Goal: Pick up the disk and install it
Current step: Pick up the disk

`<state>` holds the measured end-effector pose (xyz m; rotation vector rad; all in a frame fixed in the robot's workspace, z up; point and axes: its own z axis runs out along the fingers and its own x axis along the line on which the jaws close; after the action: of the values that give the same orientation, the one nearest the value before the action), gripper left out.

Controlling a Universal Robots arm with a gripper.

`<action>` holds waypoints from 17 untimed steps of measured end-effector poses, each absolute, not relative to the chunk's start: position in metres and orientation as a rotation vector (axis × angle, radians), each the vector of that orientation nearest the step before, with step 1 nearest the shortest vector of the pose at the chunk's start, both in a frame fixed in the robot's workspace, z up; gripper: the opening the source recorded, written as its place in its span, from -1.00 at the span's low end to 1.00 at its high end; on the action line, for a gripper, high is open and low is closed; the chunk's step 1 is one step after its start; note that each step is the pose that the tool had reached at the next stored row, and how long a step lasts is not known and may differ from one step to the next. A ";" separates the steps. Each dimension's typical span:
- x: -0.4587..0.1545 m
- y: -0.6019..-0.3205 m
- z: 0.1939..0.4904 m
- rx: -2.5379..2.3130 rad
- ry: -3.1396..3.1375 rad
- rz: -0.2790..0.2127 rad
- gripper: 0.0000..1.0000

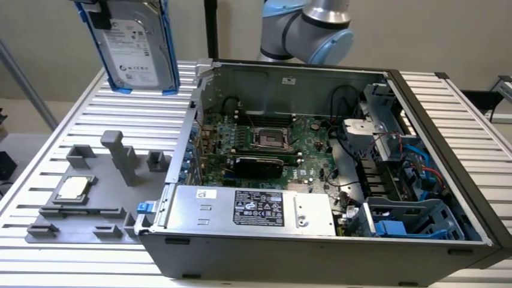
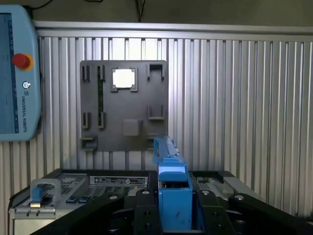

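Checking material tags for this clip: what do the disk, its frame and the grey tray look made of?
The disk: silver-grey metal casing, dull sheen, white paper-like label. Its frame: glossy bright-blue plastic, apparently moulded. The grey tray: matte, probably plastic.

The Universal Robots arm (image 1: 308,27), silver joints capped in pale blue, bends at the top of the exterior view. Its gripper (image 2: 175,213) hangs high toward that view's left, black fingers (image 2: 145,211) clamped from both sides on the blue-framed disk (image 1: 136,48), held upright.
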<state>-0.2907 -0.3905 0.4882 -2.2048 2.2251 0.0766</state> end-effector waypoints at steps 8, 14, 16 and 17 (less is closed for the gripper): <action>-0.254 -0.393 0.493 -2.204 2.224 0.080 -0.36; -0.227 -0.396 0.496 -2.203 2.223 0.082 -0.36; -0.218 -0.397 0.497 -2.203 2.223 0.083 -0.36; -0.213 -0.398 0.498 -2.203 2.223 0.083 -0.36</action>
<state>-0.2132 -0.3979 0.4980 -2.2027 2.2229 0.0833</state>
